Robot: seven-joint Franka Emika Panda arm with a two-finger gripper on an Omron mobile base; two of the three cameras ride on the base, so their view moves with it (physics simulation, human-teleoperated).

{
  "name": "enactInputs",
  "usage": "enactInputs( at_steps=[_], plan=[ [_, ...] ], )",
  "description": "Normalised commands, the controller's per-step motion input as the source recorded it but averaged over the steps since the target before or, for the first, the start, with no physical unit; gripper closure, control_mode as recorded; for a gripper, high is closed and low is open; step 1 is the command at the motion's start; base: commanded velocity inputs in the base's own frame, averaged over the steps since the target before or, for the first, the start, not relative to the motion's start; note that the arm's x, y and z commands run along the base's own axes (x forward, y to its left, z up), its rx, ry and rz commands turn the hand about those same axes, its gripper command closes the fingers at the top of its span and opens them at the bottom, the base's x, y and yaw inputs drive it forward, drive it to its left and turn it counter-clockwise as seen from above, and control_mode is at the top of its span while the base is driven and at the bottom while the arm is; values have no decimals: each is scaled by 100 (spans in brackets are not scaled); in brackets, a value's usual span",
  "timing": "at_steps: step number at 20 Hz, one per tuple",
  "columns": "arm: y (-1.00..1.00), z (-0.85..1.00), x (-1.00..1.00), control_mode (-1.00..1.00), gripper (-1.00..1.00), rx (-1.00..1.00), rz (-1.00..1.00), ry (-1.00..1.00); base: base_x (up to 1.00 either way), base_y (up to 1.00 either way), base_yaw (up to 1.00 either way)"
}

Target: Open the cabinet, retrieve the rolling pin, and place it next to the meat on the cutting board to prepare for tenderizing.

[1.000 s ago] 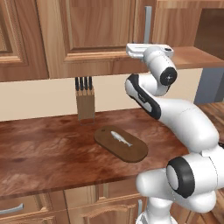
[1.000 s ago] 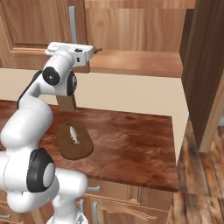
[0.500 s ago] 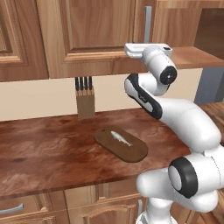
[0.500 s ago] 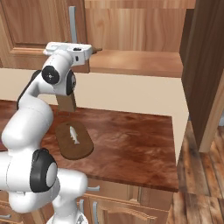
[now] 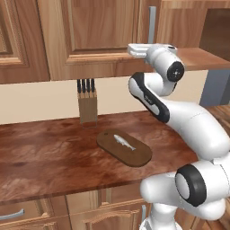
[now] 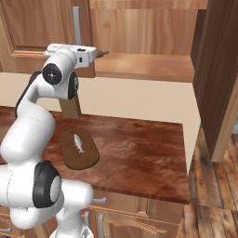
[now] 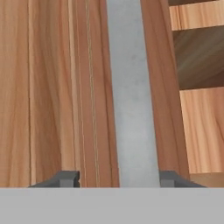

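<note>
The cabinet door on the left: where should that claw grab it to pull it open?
By its grey bar handle, from straight in front. The bar runs upright and stands off the cabinet door, so the claw can straddle it, one finger either side.

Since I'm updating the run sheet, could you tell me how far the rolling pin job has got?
Done: nothing that can be seen. The meat lies alone on the cutting board.
In hand: the claw straddles the grey bar handle of the cabinet door, which looks shut. Whether the claw is clamped on the handle is unclear.
Left: pull the door open, fetch the rolling pin and lay it beside the meat.
</note>
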Motion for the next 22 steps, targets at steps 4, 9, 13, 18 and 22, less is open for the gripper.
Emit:
enactInputs(
  at_steps=[4,9,13,18,22],
  plan=[
    [-2,-8,-10,-100,100,0,0,0,0,0,0],
    [-3,-9,-31,-100,100,0,0,0,0,0,0],
    [2,-17,-66,-100,100,0,0,-1,0,0,0],
    [41,-16,-74,-100,100,0,0,0,0,0,0],
    [67,-16,-63,-100,100,0,0,0,0,0,0]
  ],
)
